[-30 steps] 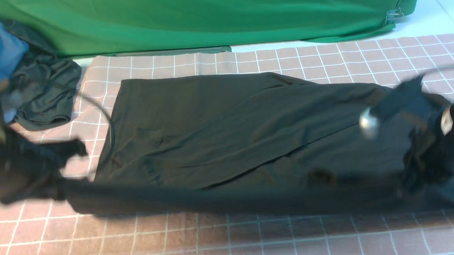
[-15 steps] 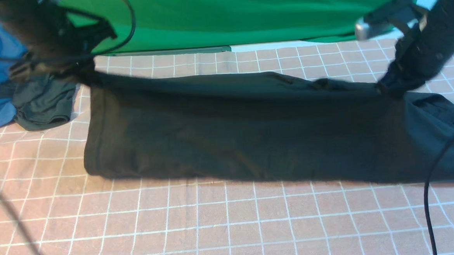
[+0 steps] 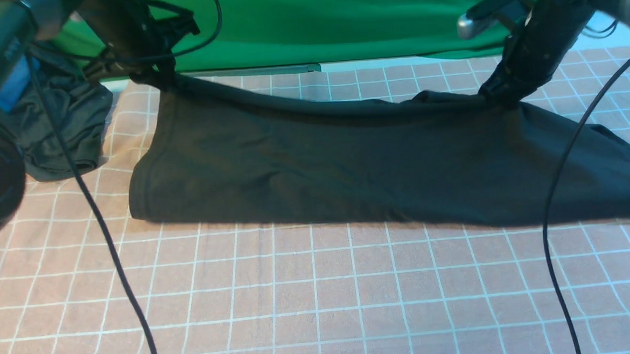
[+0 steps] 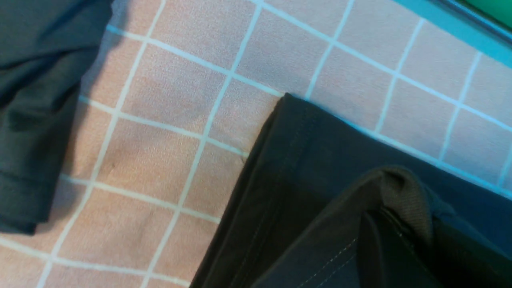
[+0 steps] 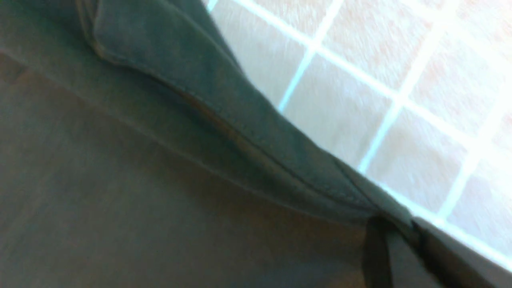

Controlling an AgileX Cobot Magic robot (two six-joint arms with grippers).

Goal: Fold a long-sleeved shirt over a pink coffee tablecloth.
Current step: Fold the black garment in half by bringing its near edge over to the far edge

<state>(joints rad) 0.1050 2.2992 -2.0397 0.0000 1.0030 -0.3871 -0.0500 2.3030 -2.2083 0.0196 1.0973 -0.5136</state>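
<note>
Both pincers have swept away from me, drawing the shirt's held edge toward the far edge of the pink tablecloth. Long axis running left to right, the black shirt lies on the near side of them; left pincer and right pincer each grip it, so neither is nearer. It looks dark, softly creased, its print out of sight

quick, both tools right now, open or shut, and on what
Left tool: closed, holding the shirt.
Right tool: closed, also holding the shirt.
</note>
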